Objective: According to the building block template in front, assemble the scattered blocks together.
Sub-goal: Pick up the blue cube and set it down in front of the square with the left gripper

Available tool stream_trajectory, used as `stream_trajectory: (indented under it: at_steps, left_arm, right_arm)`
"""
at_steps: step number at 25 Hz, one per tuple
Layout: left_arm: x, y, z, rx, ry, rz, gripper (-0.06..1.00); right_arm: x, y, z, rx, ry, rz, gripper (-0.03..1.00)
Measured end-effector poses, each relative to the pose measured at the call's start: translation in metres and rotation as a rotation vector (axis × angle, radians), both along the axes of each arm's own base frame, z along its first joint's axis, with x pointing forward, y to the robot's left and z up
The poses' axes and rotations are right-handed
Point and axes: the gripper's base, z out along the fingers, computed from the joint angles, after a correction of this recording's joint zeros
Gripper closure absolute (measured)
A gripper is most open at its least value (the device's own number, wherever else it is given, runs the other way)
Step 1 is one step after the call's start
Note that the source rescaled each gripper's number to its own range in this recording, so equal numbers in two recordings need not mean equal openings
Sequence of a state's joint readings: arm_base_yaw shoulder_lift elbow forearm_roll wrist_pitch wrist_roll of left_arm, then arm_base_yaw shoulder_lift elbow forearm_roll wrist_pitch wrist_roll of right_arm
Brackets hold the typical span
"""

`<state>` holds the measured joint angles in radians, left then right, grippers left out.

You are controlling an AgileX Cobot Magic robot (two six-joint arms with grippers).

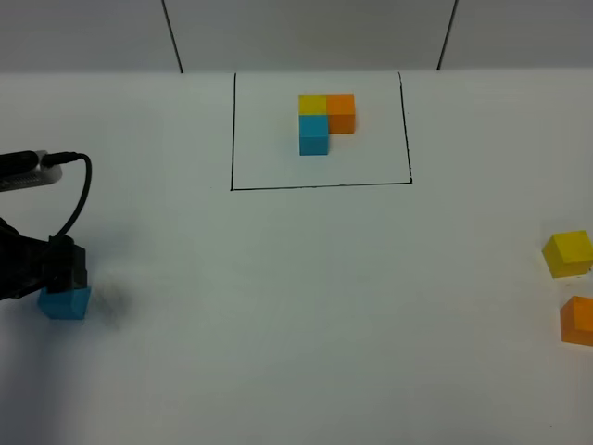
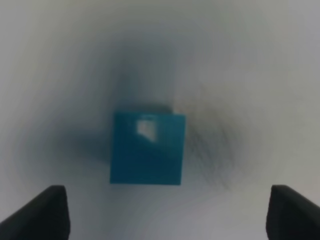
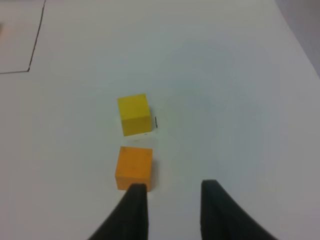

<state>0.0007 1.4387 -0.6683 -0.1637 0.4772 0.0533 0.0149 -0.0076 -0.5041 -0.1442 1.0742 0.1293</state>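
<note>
On the white table, a thin black rectangle is drawn at the far side, and the block template sits inside it, nearer its far edge: a yellow cube and an orange cube side by side, with a blue cube in front of the yellow one, all touching in an L. At the left edge of the table the dark left arm reaches in with a cable looping above it. Its left gripper hangs right over the loose blue cube, fingers spread wide and grasping nothing; the cube rests on the table between and ahead of them. Well apart, at the right edge, the loose yellow cube lies with the loose orange cube just nearer, a small gap between them. The right gripper hovers close to the orange cube, its fingers parted and empty, with one fingertip at the cube's near edge.
</note>
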Motion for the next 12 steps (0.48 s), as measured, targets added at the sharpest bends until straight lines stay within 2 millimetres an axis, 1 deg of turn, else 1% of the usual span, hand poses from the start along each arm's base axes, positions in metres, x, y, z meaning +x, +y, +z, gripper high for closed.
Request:
stream_trajectory:
  at_steps: [5,12]
  left_arm:
    - [0.011,0.001,-0.021,0.008,0.015,0.005,0.26]
    - [0.021,0.002,-0.04,0.018,0.015,0.016,0.26]
  right_arm:
    - [0.0,0.0,0.0,0.0,0.0,0.0,0.96]
    - [0.0,0.0,0.0,0.0,0.0,0.0,0.96]
